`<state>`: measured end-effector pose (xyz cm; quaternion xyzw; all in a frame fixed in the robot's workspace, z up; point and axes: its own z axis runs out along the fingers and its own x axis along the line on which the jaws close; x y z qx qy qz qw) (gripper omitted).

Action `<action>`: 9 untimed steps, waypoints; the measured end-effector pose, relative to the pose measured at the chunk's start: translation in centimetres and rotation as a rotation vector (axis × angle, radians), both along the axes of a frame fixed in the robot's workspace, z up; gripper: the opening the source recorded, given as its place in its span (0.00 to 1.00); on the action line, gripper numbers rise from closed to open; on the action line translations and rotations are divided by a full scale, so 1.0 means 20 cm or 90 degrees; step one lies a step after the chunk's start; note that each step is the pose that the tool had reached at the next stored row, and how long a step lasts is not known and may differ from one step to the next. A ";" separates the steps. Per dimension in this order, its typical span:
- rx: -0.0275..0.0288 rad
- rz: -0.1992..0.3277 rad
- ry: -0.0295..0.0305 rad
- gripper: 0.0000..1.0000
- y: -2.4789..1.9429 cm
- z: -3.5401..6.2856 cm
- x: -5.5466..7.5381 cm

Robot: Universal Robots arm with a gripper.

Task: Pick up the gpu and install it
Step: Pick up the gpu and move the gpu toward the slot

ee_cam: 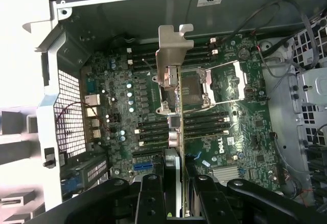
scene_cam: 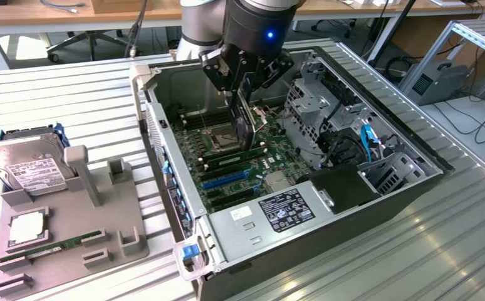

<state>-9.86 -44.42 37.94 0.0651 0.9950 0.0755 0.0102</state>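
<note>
Below, slatted metal table [scene_cam: 59, 100]; beyond gpu [scene_cam: 244, 122], desks [scene_cam: 25, 11].

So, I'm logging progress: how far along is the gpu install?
Done: the gpu is picked up, clamped in the gripper. In hand: it hangs edge-down over the motherboard inside the open case. Left: it is not yet seated in a slot.

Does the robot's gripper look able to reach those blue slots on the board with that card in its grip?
Probably yes. The case lies open on top, the gripper holds the gpu above the motherboard, and nothing seems to stand over the blue slots.
</note>
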 end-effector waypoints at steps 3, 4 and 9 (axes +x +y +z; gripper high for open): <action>-0.0001 0.000 0.0000 0.27 0.000 -0.006 0.02; 0.0000 0.000 0.0000 0.27 0.000 -0.007 0.02; -0.0001 0.000 0.0000 0.27 0.000 -0.016 0.04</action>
